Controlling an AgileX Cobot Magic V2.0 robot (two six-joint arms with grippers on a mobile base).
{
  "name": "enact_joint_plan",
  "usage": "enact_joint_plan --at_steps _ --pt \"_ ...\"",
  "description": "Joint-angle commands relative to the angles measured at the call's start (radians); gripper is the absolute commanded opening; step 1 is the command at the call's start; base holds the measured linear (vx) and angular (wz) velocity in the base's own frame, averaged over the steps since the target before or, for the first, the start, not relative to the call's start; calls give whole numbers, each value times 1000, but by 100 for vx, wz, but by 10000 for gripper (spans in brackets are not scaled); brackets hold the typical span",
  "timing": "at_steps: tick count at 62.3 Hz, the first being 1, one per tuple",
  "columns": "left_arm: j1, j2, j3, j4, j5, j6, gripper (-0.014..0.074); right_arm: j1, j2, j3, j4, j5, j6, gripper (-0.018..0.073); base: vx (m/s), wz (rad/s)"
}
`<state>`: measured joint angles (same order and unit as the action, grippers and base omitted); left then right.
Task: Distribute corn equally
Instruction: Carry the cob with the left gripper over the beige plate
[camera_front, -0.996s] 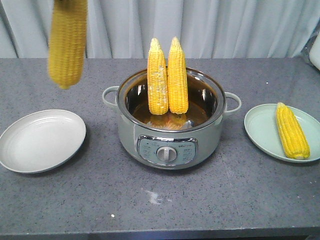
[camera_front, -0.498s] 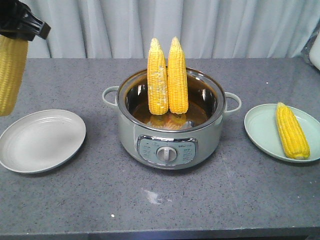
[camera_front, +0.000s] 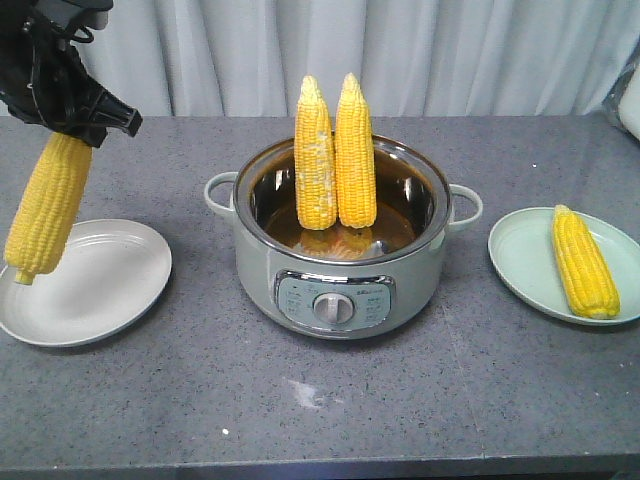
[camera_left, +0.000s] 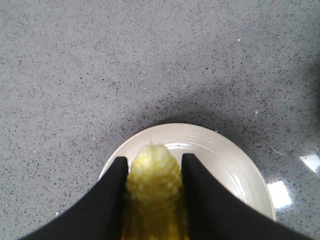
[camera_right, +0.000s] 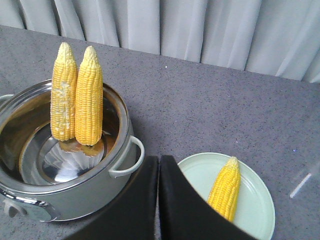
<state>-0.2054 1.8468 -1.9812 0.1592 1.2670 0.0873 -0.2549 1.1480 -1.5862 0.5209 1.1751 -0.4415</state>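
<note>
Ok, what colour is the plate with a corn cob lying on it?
Pale mint green; the plate shows best in the right wrist view.

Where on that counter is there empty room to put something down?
Bare counter runs along the front below the cooker, and between cooker and each plate. The white plate is empty, but the left pincer holds a cob over it. Crowded: cooker with two cobs, green plate with one.

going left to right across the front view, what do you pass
held cob over the white plate → pot holding the patchy cob, then the plain cob → green plate with the fourth cob lying on it
</note>
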Motion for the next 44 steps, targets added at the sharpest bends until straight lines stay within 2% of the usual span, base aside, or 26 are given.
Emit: enact_joint_plan --at_steps 1,20,44 --pt "4 -44 2 6 -16 -18 -8 -4 -13 -25 28 -54 -10 -8 0 0" --pt "4 -37 166 8 -74 -17 -8 -4 -13 -25 28 -55 -10 -8 0 0" --pt "4 -35 181 8 -100 -17 -1 -4 -13 -25 28 -55 -10 -8 0 0"
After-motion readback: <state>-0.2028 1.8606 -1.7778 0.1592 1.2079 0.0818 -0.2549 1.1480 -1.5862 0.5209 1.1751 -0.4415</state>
